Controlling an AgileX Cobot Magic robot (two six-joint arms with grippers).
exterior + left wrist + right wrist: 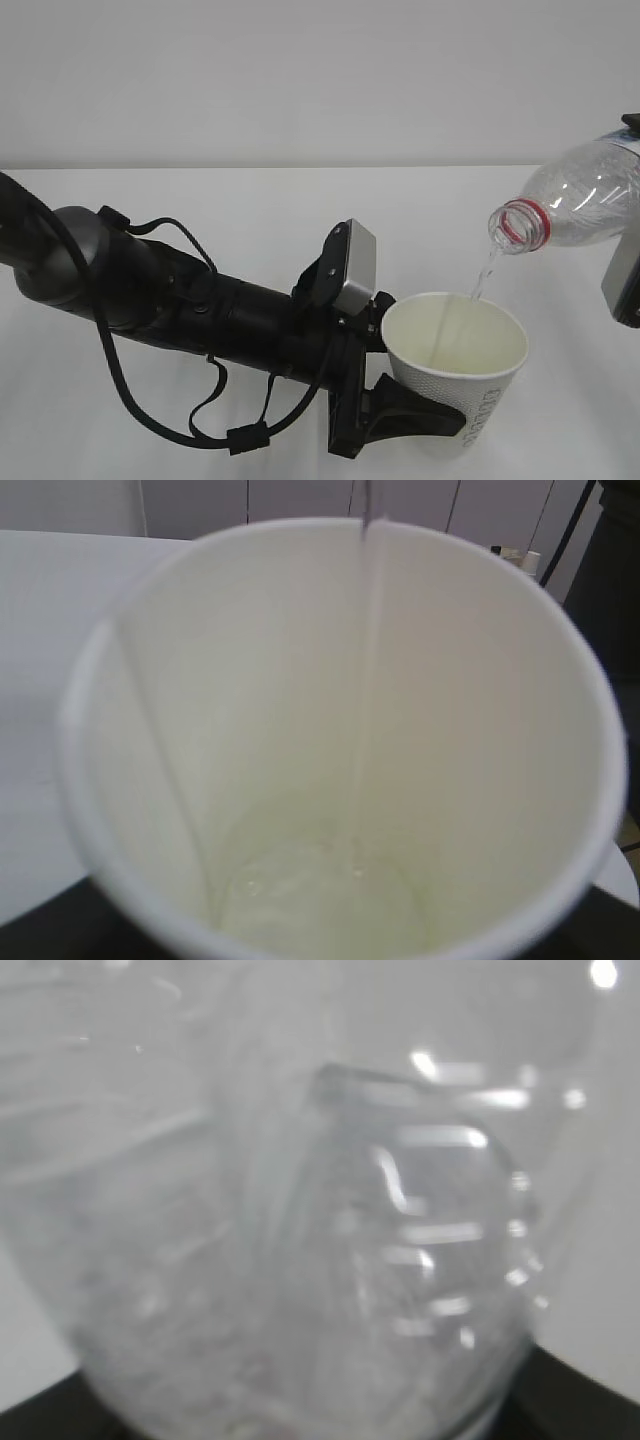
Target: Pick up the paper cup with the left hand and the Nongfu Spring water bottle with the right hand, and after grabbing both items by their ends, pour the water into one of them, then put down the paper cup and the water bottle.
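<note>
The pour was under way. Nearest the camera, the left gripper [420, 415] held the paper cup [455, 360] by its lower end, upright above the bench [200, 200], its arm lying almost level. Farther right, the right gripper, mostly out of frame, held the Nongfu Spring water bottle [570, 205] tipped mouth-down, a thin stream of water [482, 280] falling in. Next, by my judgement: righting the bottle, then setting both down.
</note>
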